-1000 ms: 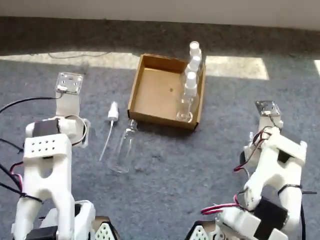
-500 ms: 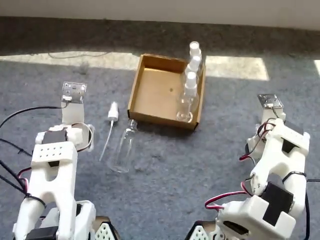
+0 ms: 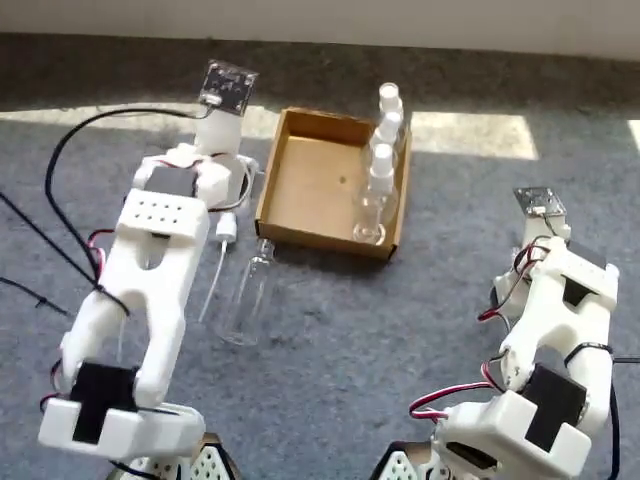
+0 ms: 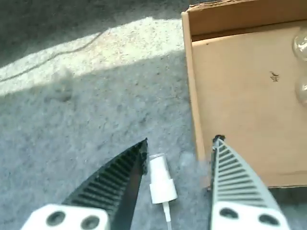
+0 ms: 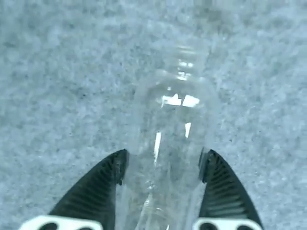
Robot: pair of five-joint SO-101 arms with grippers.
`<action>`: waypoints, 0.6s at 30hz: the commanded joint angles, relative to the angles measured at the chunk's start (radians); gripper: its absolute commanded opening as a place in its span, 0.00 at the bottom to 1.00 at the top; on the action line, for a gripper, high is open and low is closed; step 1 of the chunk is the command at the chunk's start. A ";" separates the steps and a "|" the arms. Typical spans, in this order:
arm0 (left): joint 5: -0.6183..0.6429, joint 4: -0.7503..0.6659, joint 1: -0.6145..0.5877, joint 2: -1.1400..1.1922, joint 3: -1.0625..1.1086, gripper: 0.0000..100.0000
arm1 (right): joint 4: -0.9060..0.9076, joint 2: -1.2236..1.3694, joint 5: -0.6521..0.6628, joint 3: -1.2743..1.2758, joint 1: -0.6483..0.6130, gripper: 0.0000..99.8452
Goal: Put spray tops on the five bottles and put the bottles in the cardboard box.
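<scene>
A white spray top [image 4: 158, 179] with its thin tube lies on the grey carpet, between the fingers of my open left gripper [image 4: 180, 141], close to one of them. In the high view the spray top [image 3: 226, 226] sits just left of the cardboard box [image 3: 300, 235], beside my left arm [image 3: 170, 230]. A clear uncapped bottle [image 3: 248, 290] lies beside the tube. Three capped bottles [image 3: 380, 170] stand along the box's right wall. My right gripper [image 5: 163, 155] is closing on another clear bottle [image 5: 172, 110] at the table's right side.
The box's floor [image 4: 249, 105] is bare on its left half. A bright strip of sunlight [image 3: 470, 135] crosses the carpet behind the box. Cables [image 3: 60, 170] trail from the left arm. Open carpet lies between the two arms.
My left arm has swung forward and toward the box, ending over the spray top. The right arm shifted slightly a second ago and has since kept still.
</scene>
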 commanded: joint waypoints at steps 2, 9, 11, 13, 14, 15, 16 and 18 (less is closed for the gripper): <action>0.011 0.002 0.058 0.176 -0.200 0.21 | -0.085 0.013 0.009 0.045 -0.015 0.07; 0.009 0.003 0.056 0.394 -0.403 0.21 | -0.223 0.013 0.015 0.163 -0.015 0.07; 0.009 0.005 0.054 0.432 -0.427 0.21 | -0.242 0.013 0.015 0.177 -0.015 0.07; 0.009 0.005 0.054 0.456 -0.443 0.21 | -0.245 0.013 0.015 0.179 -0.015 0.07; 0.009 0.003 0.054 0.463 -0.447 0.21 | -0.245 0.013 0.015 0.179 -0.015 0.07; 0.009 0.003 0.054 0.470 -0.447 0.21 | -0.245 0.013 0.015 0.179 -0.015 0.07; 0.009 0.003 0.054 0.473 -0.447 0.21 | -0.245 0.013 0.015 0.179 -0.015 0.07; 0.011 0.002 0.054 0.473 -0.440 0.21 | -0.245 0.013 0.015 0.179 -0.015 0.07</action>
